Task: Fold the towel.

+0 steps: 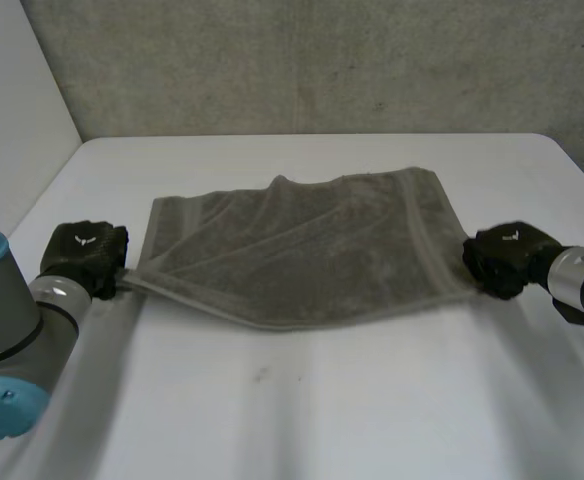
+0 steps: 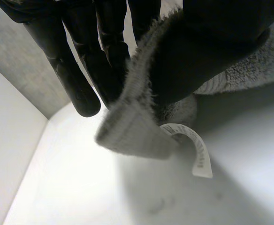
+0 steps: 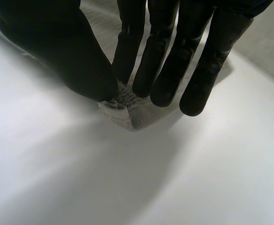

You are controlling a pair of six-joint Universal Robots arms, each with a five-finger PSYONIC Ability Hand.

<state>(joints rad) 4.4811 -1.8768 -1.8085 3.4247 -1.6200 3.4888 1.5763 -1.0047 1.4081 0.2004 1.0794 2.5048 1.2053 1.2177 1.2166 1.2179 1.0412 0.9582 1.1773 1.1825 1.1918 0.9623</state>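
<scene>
A grey towel (image 1: 302, 255) lies spread across the middle of the white table (image 1: 302, 410), its near edge slightly raised and wrinkled. My left hand (image 1: 87, 255) pinches the towel's near left corner (image 2: 132, 136) between thumb and fingers (image 2: 76, 79); a white label (image 2: 195, 150) hangs from that corner. My right hand (image 1: 504, 260) is at the near right corner, where its thumb and fingers (image 3: 174, 70) pinch the corner of the towel (image 3: 125, 110) just above the table.
A grey wall (image 1: 322, 60) runs behind the table's far edge. A pale wall (image 1: 12, 110) stands at the left. Bare table (image 1: 372, 160) lies around the towel on all sides.
</scene>
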